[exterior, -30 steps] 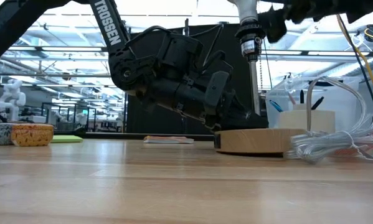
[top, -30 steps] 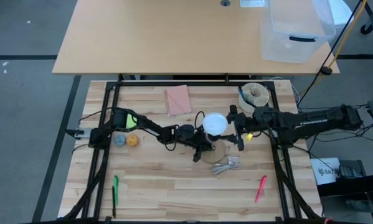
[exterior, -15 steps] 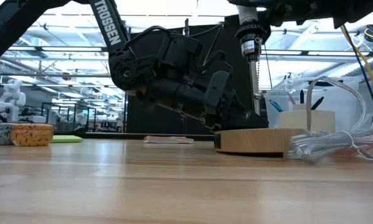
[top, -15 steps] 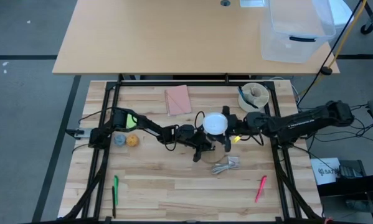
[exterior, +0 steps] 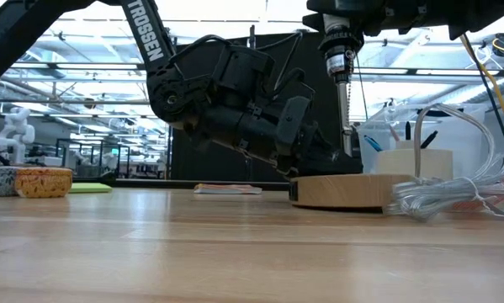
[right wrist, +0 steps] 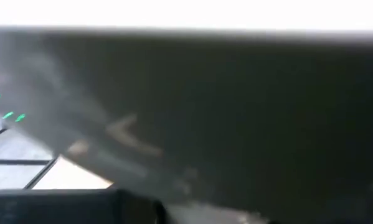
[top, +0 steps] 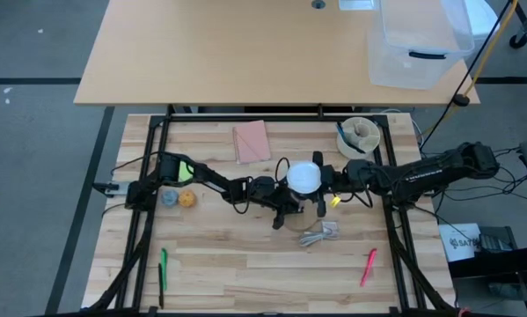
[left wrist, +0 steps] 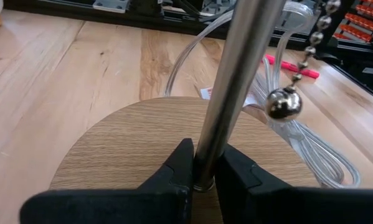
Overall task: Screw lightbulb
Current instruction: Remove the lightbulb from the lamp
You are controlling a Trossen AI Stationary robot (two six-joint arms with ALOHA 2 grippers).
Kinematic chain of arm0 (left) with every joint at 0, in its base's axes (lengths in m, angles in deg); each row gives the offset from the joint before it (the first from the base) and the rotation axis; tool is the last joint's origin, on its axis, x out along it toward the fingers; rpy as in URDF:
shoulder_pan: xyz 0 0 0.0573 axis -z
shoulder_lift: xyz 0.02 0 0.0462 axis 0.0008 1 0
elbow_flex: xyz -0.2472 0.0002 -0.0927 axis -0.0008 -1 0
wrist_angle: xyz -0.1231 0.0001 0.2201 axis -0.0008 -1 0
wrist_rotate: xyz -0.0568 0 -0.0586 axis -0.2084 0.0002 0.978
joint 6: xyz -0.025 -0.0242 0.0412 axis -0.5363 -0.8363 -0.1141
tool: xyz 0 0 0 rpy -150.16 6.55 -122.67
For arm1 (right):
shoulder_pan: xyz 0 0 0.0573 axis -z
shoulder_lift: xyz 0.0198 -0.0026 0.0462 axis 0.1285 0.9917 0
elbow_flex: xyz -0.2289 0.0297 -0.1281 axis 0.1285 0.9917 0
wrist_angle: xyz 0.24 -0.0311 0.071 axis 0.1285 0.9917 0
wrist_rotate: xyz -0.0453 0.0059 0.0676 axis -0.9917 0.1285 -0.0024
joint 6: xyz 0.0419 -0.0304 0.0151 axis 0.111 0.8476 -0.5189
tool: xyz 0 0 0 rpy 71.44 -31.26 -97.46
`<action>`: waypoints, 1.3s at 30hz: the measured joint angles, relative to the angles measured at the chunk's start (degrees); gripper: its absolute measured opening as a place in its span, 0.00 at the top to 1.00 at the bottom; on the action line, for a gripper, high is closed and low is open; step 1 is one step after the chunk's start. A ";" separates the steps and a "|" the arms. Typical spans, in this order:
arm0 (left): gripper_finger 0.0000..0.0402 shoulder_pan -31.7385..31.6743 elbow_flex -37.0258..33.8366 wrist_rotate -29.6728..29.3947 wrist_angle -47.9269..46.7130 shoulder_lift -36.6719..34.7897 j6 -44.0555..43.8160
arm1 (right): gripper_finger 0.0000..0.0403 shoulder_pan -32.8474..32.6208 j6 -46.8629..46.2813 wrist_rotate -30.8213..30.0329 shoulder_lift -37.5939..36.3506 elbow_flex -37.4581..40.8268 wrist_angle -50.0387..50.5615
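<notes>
The left gripper (left wrist: 202, 180) is pressed together around a metal rod (left wrist: 226, 93) that stands upright from a round wooden disc (left wrist: 130, 140), pinching the rod just above the disc; in the high view this gripper (top: 285, 210) sits near the middle of the table (top: 219, 255). The bulb (top: 303, 175) shows from above as a white dome at the top of the rod, over the disc (top: 300, 217). The right gripper (top: 318, 176) reaches in from the right and is at the bulb's side, its fingers around the dome, but I cannot tell whether they press it or stand a little apart; the right wrist view is dark and blurred and settles nothing. In the low view the rod (exterior: 342, 101) rises from the disc (exterior: 344, 191) to a socket (exterior: 336, 50) under the right arm. A ball chain (left wrist: 279, 102) hangs beside the rod, and a coil of clear cord (top: 319, 232) lies just beside the disc. Near the table's front edge lie a green pen (top: 163, 267) and a red pen (top: 368, 266).
</notes>
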 joint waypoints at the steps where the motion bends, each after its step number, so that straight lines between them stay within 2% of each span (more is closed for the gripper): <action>1: 0.90 -0.02 -0.01 0.46 0.00 0.00 0.14 | 0.67 0.06 0.35 1.02 -0.01 0.00 0.02; 9: 0.90 0.17 0.01 4.68 -0.24 0.00 3.88 | 0.67 2.86 5.00 11.35 -0.95 -0.03 1.75; 18: 0.90 0.10 0.10 8.46 -0.36 0.09 8.79 | 0.67 8.42 10.73 29.73 -0.91 -0.02 2.03; 24: 0.90 0.02 0.12 10.39 -0.36 0.11 10.22 | 0.67 11.01 12.91 39.00 0.08 0.00 0.30; 27: 0.90 0.00 0.12 11.64 -0.45 0.11 10.37 | 0.67 11.72 12.20 41.37 1.04 0.03 -2.22; 39: 0.90 0.09 0.12 14.18 -1.30 0.11 11.14 | 0.65 12.00 13.38 47.77 6.13 -4.92 -1.59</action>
